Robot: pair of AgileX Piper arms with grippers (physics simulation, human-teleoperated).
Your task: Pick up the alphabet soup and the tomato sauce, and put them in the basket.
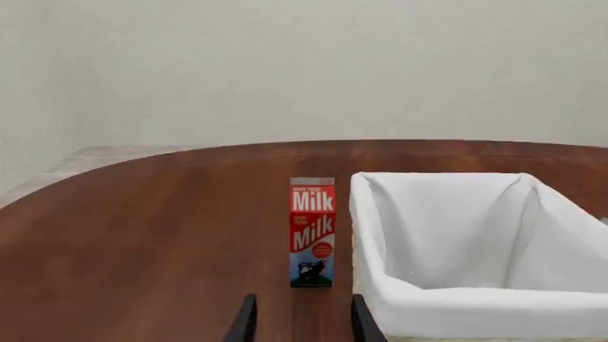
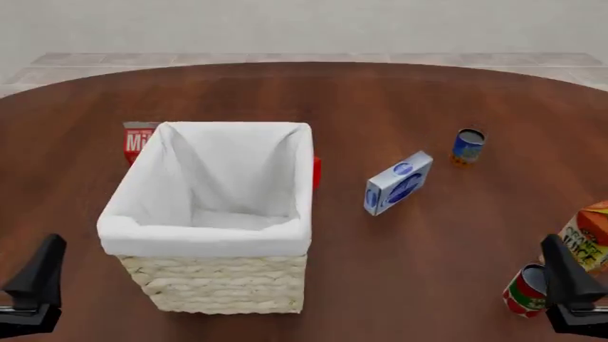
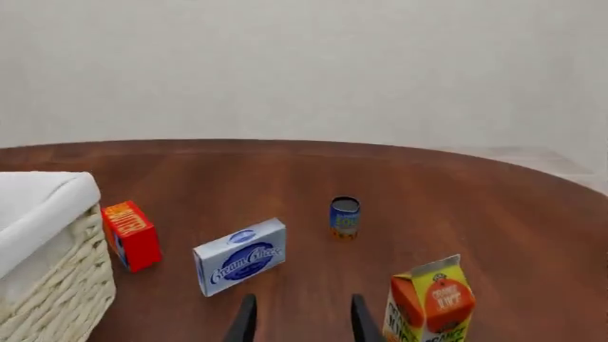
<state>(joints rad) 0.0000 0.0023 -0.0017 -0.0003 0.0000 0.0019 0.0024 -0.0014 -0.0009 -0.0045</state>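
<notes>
Two arms flank a round brown tabletop [image 2: 380, 285], largest item of the scene. The basket [image 2: 213, 224], cream wicker with a white liner, stands left of centre, holding nothing visible. A red milk carton [image 1: 312, 231] stands upright just beside its far-left side; a small red box [image 3: 132, 235] lies close by its right wall. A blue-and-white box [image 2: 398, 182] lies right of the basket. An orange juice carton [image 2: 589, 235] lies at the near right edge. The tomato sauce [image 2: 525, 290] stands near right, just left of the right claw [image 3: 297, 319] and partly hidden by it in the front view. The alphabet soup [image 2: 468, 147] stands upright far right, well ahead of that claw. Right claw open, gripping nothing. Left claw [image 1: 297, 319] likewise open, at the near left, the basket close on its right.
</notes>
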